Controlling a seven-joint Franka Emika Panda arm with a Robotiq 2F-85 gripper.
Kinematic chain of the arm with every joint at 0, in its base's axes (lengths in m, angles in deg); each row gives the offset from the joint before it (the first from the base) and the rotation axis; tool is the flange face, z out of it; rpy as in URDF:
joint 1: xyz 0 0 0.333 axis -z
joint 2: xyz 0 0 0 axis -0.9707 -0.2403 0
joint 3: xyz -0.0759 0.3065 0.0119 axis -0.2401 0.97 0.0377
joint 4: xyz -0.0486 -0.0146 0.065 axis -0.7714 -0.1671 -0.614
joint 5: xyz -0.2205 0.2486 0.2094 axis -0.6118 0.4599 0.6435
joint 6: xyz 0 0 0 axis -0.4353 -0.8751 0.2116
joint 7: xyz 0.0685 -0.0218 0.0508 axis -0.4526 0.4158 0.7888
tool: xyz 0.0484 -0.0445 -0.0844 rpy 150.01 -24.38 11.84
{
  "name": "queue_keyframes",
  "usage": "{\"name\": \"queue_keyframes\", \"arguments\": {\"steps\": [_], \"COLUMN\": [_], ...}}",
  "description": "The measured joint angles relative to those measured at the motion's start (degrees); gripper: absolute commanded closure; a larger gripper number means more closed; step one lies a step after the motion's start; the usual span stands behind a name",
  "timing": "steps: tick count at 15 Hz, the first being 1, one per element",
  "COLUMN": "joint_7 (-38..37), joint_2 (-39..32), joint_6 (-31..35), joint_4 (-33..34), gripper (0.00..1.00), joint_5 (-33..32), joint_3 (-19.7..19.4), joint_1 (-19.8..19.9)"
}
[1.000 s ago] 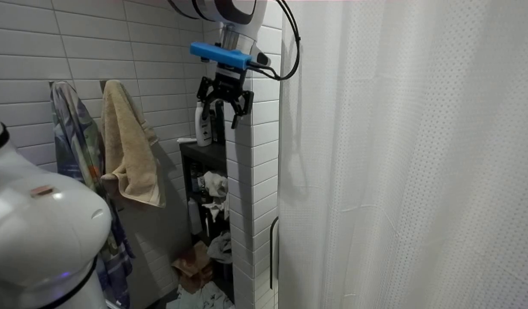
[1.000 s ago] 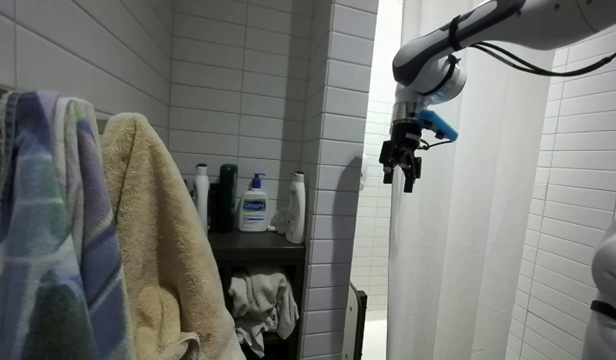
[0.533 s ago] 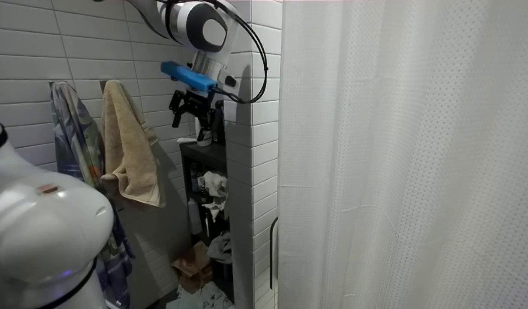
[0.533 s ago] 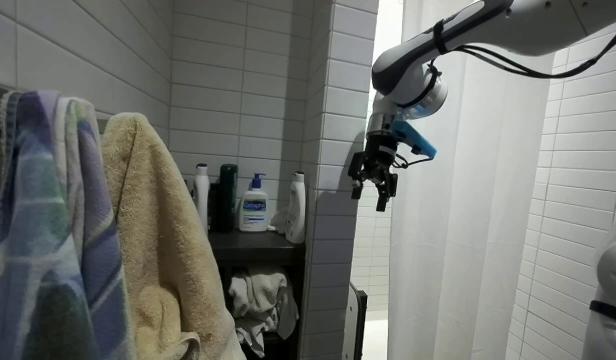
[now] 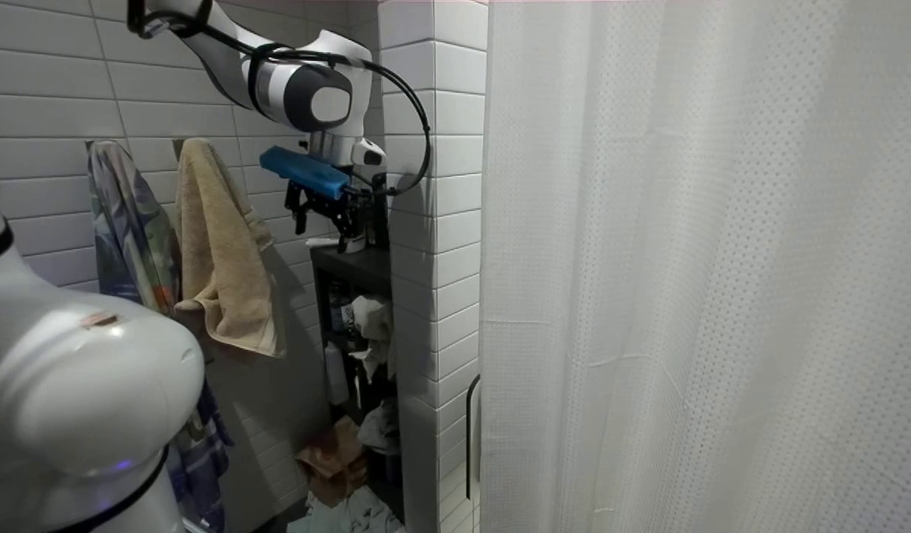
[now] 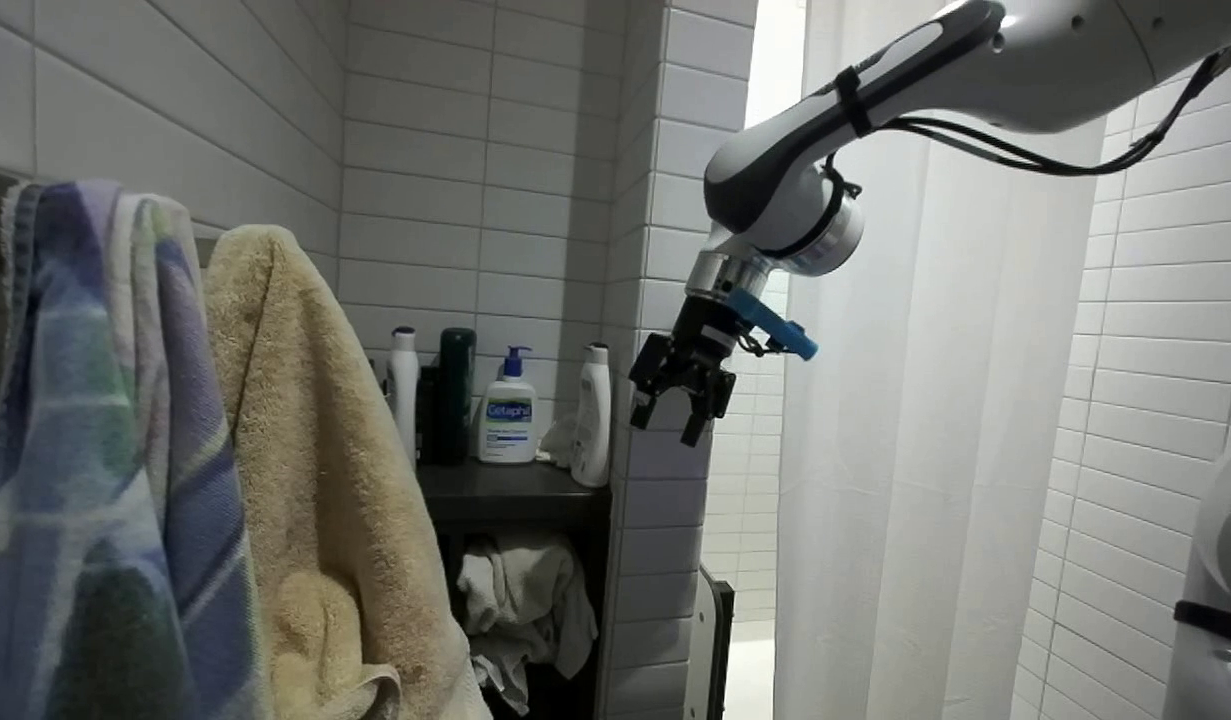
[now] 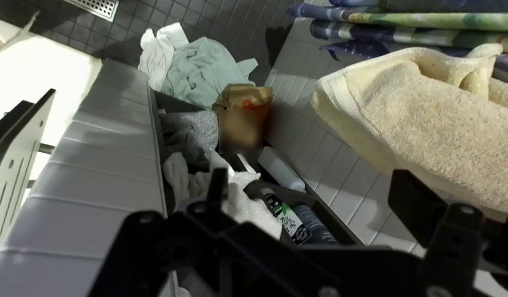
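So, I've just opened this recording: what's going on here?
A white robot arm holds its black two-fingered gripper near a dark shelf unit. The jaws stand open with nothing between them, so nothing is being handled right now. In an exterior view a gap shows between the gripper and the nearest tall white plastic bottle. That bottle stands on the unit's top, as does a blue-topped white plastic pump bottle. A beige terrycloth towel hangs on the white-tiled wall.

1. The dark shelf unit (image 6: 505,508) bears a pump bottle (image 6: 508,430), a dark green bottle (image 6: 456,395), white bottles (image 6: 593,425).
2. Below, it holds crumpled cloth (image 6: 527,592).
3. The tiled floor (image 7: 233,27) carries a pale green cloth (image 7: 204,70).
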Motion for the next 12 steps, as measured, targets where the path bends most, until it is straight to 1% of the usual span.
{"name": "queue_keyframes", "arguments": {"steps": [1,3,6,9,12], "joint_7": [0.74,1.90,2.48,2.18,1.43], "joint_2": [-0.59,-1.81,-2.99,-3.63,-4.02], "joint_6": [2.49,4.94,4.89,3.33,2.48], "joint_4": [-0.32,-0.57,-0.54,-0.50,-0.52], "gripper": [0.00,0.00,0.00,0.00,0.00], "joint_5": [0.22,0.28,0.62,0.63,0.67], "joint_3": [0.00,-0.07,-0.12,0.17,1.32], "joint_1": [-0.21,-0.34,-0.57,-1.18,-2.45]}}
